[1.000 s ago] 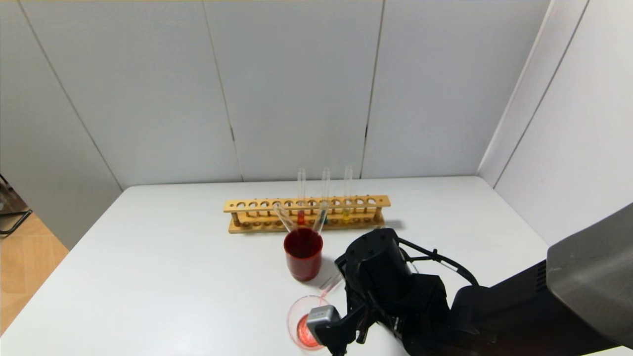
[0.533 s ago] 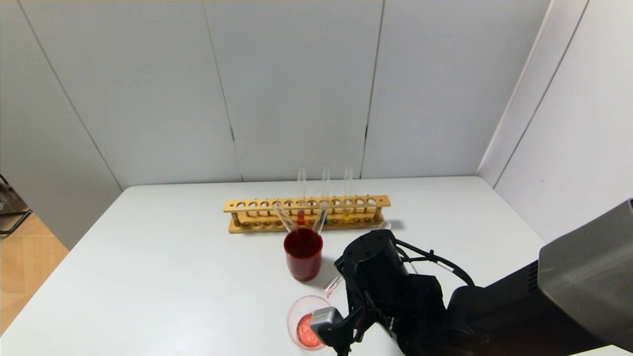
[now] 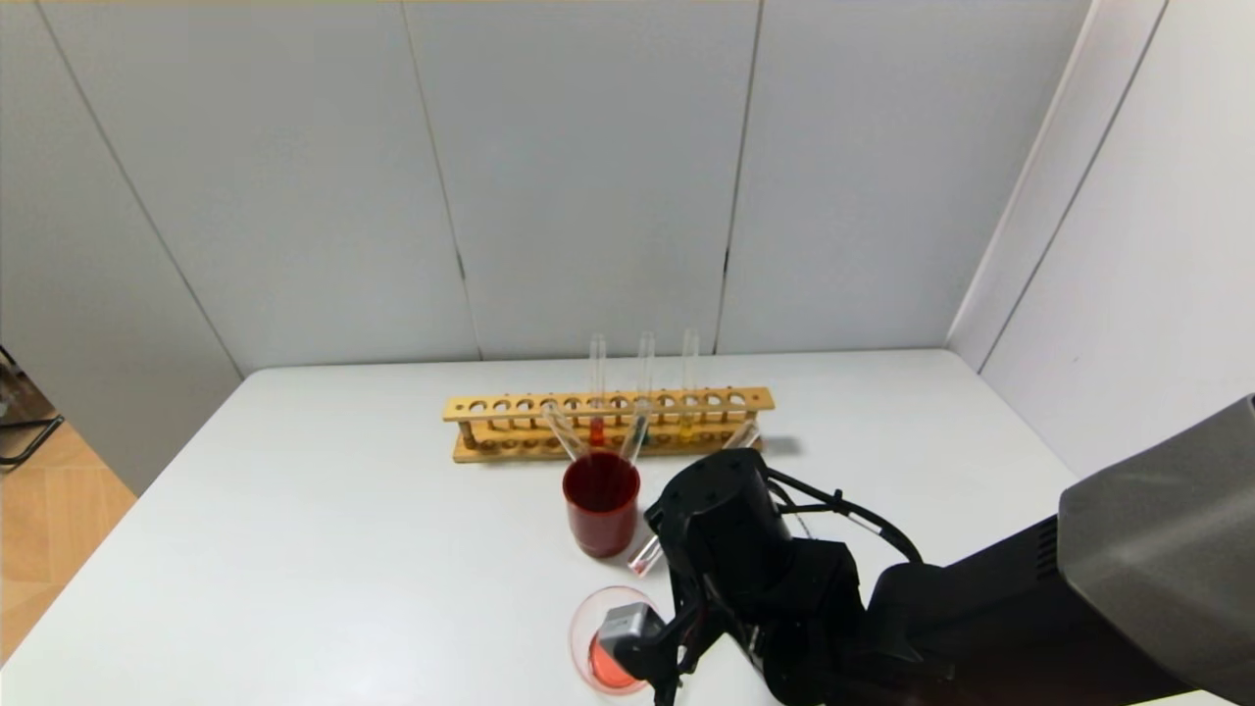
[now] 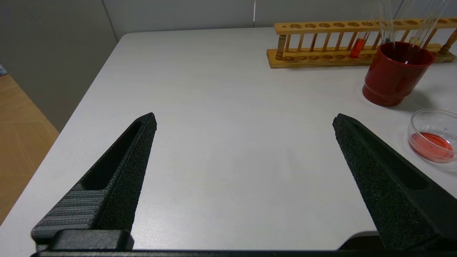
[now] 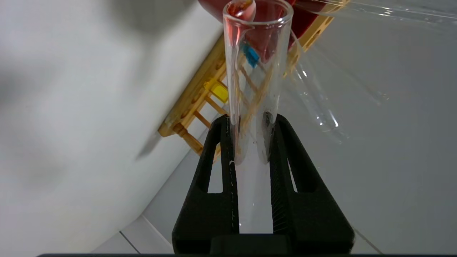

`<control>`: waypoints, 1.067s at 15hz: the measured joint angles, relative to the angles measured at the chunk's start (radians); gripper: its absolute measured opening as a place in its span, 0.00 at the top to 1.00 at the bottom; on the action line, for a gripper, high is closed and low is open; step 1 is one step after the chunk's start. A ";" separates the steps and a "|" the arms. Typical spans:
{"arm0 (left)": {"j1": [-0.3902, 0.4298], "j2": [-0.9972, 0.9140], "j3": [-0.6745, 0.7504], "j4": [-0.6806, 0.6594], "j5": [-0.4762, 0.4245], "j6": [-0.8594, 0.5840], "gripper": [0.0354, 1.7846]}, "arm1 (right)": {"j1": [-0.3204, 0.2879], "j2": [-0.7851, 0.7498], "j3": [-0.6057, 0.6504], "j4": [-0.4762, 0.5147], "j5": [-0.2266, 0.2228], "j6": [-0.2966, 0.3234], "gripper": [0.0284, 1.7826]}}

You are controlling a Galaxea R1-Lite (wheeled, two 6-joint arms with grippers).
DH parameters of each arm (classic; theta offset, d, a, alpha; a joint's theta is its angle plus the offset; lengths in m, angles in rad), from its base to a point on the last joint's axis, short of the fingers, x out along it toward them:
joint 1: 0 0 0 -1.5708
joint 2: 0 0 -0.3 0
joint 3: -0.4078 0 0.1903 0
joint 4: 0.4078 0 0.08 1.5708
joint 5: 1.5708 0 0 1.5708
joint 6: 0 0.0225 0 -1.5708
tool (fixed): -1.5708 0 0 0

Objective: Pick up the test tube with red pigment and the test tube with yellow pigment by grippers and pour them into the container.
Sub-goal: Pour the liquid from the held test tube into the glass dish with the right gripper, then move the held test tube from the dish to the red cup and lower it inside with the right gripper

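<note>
My right gripper (image 5: 251, 119) is shut on a nearly empty test tube (image 5: 237, 67) with a red drop at its mouth. In the head view this tube (image 3: 645, 561) lies tilted under my right wrist (image 3: 730, 520), mouth between the red cup and the container (image 3: 586, 628). The container is a shallow clear petri dish holding red liquid, also in the left wrist view (image 4: 432, 137). A tube with red-orange liquid (image 3: 596, 431) and the yellow tube (image 3: 686, 427) stand in the wooden rack (image 3: 510, 407). My left gripper (image 4: 245, 116) is open and empty over bare table.
An opaque dark red cup (image 3: 600, 505) with two empty tubes leaning in it stands in front of the rack. A tube with teal-blue liquid (image 5: 251, 56) stands between the red and yellow ones. The grey wall panels close in at the back and right.
My right wrist has moved only slightly with the tube. The tube's mouth has lifted off the container's rim, and its far end now shows by the rack.
</note>
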 joint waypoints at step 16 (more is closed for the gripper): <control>0.000 0.000 0.000 0.000 0.000 0.000 0.02 | 0.069 -0.117 -0.037 -0.017 0.101 0.616 0.82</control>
